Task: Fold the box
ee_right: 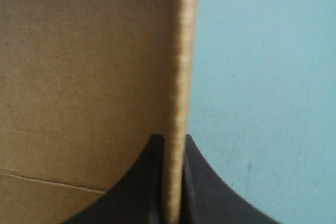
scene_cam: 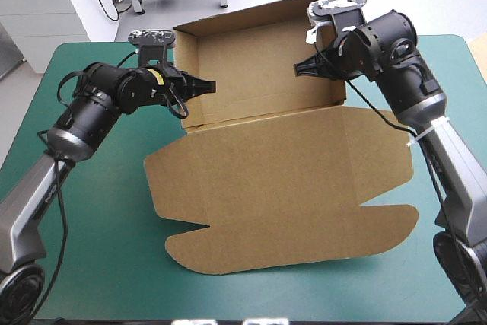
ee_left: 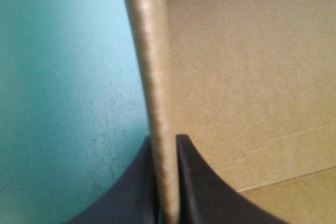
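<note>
The box [scene_cam: 259, 74] occupies the centre of the high view, held up by both grippers above the teal-green cover [scene_cam: 99, 264] of the table. Its tray section sits in the upper centre of the frame, with the back wall [scene_cam: 251, 17], left wall [scene_cam: 181, 58] and right wall [scene_cam: 340, 93] raised. The lid panel [scene_cam: 281, 188] is open and extends toward the lower centre, its rounded flaps spread at the near edge.

The left gripper [scene_cam: 199, 87] enters from the left of the frame and meets the tray at the left wall. In the left wrist view, its black fingers [ee_left: 197, 182] are nearly closed, clamping the wall's edge between them. Brown board lies on one side of that edge and teal-green cover on the other.

The right gripper [scene_cam: 304, 68] enters from the upper right and meets the right wall. In the right wrist view, its black fingers [ee_right: 142, 187] are likewise pinched on the upright board edge.
</note>
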`<state>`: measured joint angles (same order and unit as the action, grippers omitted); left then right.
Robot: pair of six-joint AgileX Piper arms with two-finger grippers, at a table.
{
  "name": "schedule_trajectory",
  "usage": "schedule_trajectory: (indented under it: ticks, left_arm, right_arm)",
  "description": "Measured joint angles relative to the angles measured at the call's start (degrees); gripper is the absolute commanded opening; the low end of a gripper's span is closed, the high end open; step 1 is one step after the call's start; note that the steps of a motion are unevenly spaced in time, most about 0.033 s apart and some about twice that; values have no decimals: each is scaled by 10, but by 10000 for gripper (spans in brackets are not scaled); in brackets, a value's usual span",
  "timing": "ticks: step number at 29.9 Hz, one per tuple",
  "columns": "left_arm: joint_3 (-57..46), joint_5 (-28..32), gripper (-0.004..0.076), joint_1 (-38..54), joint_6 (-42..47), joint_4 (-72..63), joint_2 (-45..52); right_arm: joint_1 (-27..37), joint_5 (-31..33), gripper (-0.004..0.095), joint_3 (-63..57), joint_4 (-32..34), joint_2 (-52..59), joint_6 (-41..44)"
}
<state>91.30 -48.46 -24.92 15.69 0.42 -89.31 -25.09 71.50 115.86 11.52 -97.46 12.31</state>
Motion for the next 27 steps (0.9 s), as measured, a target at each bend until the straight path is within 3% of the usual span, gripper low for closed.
schedule_trajectory:
  ticks: [4, 10, 24, 27]
  left_arm:
    - [92, -104, -8, -4, 0, 0, -67]
    - [198, -229, -8, -4, -3, 1, -174]
    - [223, -232, -6, -3, -7, -10, -279]
    - [223, -232, 10, -3, -9, -12, -288]
  right_arm:
    - [40, -9, -16, -49, -62, -12, -22]
    - [53, -13, -16, -104, -90, -44, -32]
    - [60, -23, -14, -121, -88, -123, -63]
    - [60, -24, 55, -121, -89, -130, -73]
